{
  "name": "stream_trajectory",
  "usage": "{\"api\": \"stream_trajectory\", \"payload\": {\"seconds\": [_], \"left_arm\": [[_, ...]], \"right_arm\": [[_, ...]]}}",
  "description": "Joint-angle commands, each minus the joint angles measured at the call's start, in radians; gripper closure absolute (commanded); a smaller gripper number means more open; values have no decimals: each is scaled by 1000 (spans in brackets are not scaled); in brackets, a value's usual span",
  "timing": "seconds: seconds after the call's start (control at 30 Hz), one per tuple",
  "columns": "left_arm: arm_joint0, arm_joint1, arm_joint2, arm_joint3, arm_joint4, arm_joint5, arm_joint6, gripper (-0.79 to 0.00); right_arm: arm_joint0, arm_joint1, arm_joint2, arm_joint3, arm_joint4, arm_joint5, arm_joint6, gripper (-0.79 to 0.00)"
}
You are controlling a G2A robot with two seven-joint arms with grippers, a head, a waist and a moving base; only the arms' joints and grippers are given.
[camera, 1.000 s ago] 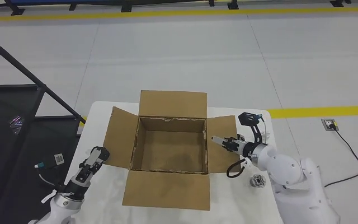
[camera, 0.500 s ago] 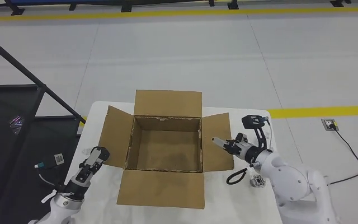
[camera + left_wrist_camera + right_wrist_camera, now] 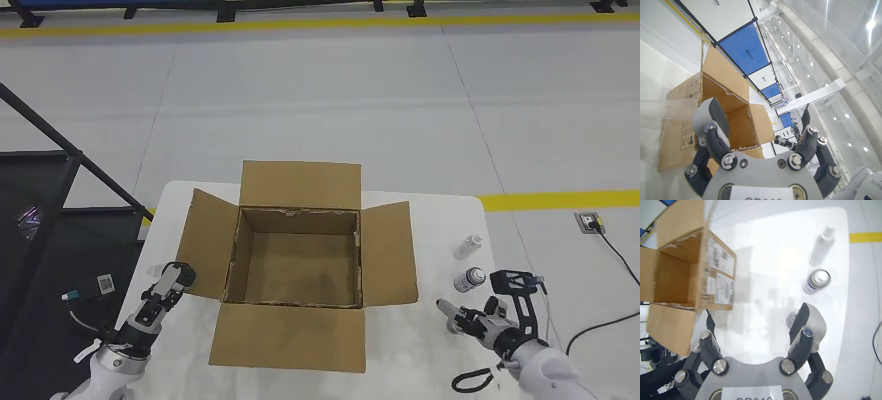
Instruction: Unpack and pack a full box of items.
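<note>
An open cardboard box (image 3: 295, 268) stands mid-table with all its flaps folded out; its floor is bare cardboard. My right gripper (image 3: 447, 308) hovers open near the table's front right corner, apart from the box's right flap (image 3: 719, 275), nothing between its fingers (image 3: 800, 321). A white bottle (image 3: 467, 246) and a silver-topped can (image 3: 468, 281) stand upright just beyond it. A small round item (image 3: 790, 318) is partly hidden behind one finger. My left gripper (image 3: 178, 274) sits open and empty at the table's left side, pointing toward the box (image 3: 730, 113).
The white table (image 3: 440, 215) ends close to the bottles on the right. A black cable loop (image 3: 468, 380) hangs by the right arm. A dark frame and netting (image 3: 50, 220) stand left of the table.
The right arm drew back from the box's right flap to the front right corner, uncovering the bottle and can. The box slid slightly left a second ago. The left arm stayed still.
</note>
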Motion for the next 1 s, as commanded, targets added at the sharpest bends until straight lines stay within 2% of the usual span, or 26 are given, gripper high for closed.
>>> {"api": "stream_trajectory", "payload": {"seconds": [0.0,0.2,0.5,0.73,0.8,0.83,0.87,0.93,0.97], "left_arm": [[0,0,0,0,0,0,0,-785],[0,0,0,0,0,0,0,-785],[0,0,0,0,0,0,0,-785],[0,0,0,0,0,0,0,-785],[0,0,0,0,0,0,0,-785],[0,0,0,0,0,0,0,-785],[0,0,0,0,0,0,0,-785],[0,0,0,0,0,0,0,-785],[0,0,0,0,0,0,0,-785]], "right_arm": [[-15,0,1,20,-26,28,-1,-785],[19,2,-46,135,-155,121,34,-785],[147,1,-117,318,-189,124,47,-785],[198,-1,-161,377,-215,144,69,-785],[208,1,-166,399,-269,167,87,-622],[214,1,-171,399,-270,172,93,-443],[217,0,-172,399,-260,171,92,-348],[217,0,-172,400,-259,172,92,-262],[217,0,-171,398,-257,172,90,-160]]}}
